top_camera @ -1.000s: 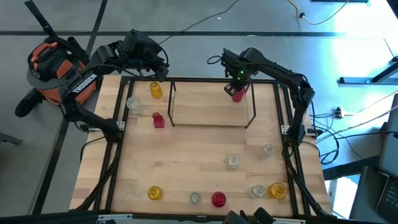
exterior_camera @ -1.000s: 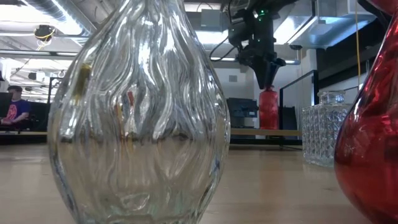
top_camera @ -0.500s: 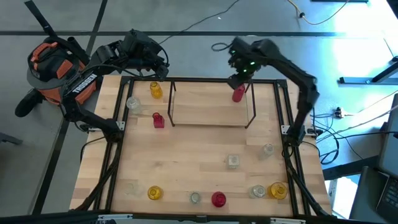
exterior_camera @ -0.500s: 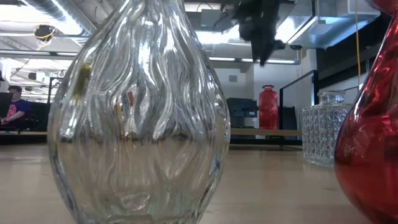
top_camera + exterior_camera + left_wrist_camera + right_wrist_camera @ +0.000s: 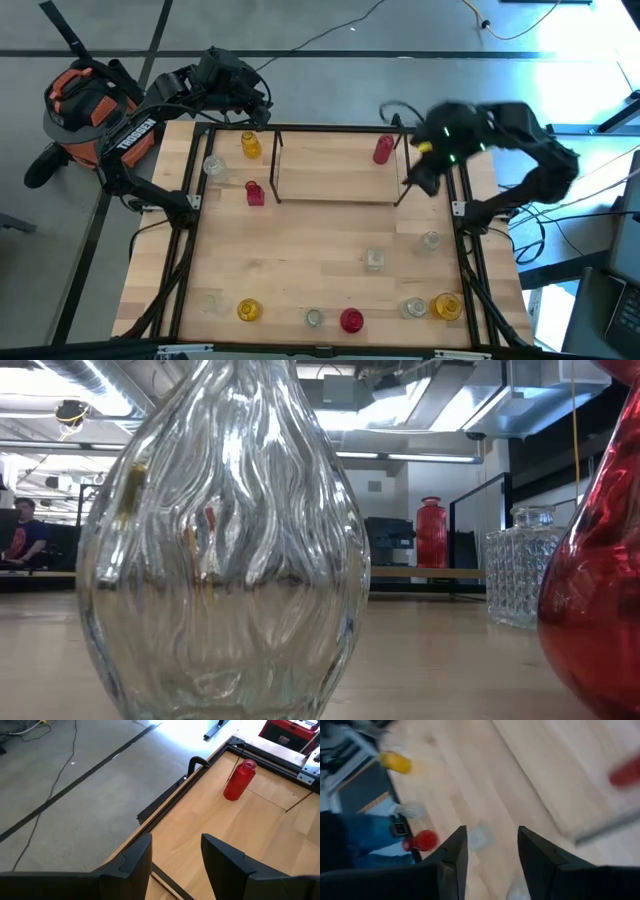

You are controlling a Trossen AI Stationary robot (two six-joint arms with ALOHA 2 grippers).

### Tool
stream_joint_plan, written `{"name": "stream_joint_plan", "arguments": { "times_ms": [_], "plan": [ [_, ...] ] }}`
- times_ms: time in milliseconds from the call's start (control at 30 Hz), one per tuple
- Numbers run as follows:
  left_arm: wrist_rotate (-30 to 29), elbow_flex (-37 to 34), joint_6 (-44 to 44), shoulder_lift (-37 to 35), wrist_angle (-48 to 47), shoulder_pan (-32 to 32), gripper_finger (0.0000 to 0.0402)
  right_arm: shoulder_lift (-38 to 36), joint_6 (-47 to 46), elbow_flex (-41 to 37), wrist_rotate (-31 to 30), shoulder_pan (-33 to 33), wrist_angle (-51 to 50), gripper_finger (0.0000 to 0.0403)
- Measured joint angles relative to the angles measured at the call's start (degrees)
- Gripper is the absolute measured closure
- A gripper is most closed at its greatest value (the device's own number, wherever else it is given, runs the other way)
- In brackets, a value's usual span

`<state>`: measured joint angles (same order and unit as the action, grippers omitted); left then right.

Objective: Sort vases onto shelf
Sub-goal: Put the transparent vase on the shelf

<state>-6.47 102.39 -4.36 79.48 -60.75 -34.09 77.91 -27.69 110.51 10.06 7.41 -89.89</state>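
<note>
Table (image 5: 300, 260): loose vases scattered around shelf | shelf (image 5: 340, 172): red vase (image 5: 383, 150) upright at its far right corner | right gripper (image 5: 425, 178): beside shelf's right edge, jaws apart, empty | left gripper (image 5: 176, 857): beyond shelf's far left corner, jaws apart, empty

One vase (image 5: 383, 150) stands on the shelf (image 5: 340, 175), its right rear corner.

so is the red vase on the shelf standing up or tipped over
Upright. The red vase stands alone on its base at the shelf's far right corner, neck up in the low view, nothing touching it.
</note>
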Motion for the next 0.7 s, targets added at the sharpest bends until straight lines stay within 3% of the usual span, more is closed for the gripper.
{"name": "stream_joint_plan", "arguments": {
  "times_ms": [233,367,500,700],
  "plan": [
    [0.0,0.0,0.0,0.0,0.7,0.4,0.0239,-12.7,-31.1,-23.4,-10.4,-25.2,0.0,0.0272],
    [0.0,0.0,0.6,0.0,2.9,0.4,0.0239,-18.1,-51.3,-37.1,-12.0,-38.8,1.8,0.0272],
    [0.0,0.0,3.0,0.0,4.9,0.4,0.0239,-20.5,-65.4,-46.5,-12.5,-42.9,7.8,0.0272],
    [0.0,0.0,3.4,0.0,6.6,0.4,0.0239,-20.1,-71.2,-52.4,-12.7,-42.5,10.5,0.0272]
  ]
}}
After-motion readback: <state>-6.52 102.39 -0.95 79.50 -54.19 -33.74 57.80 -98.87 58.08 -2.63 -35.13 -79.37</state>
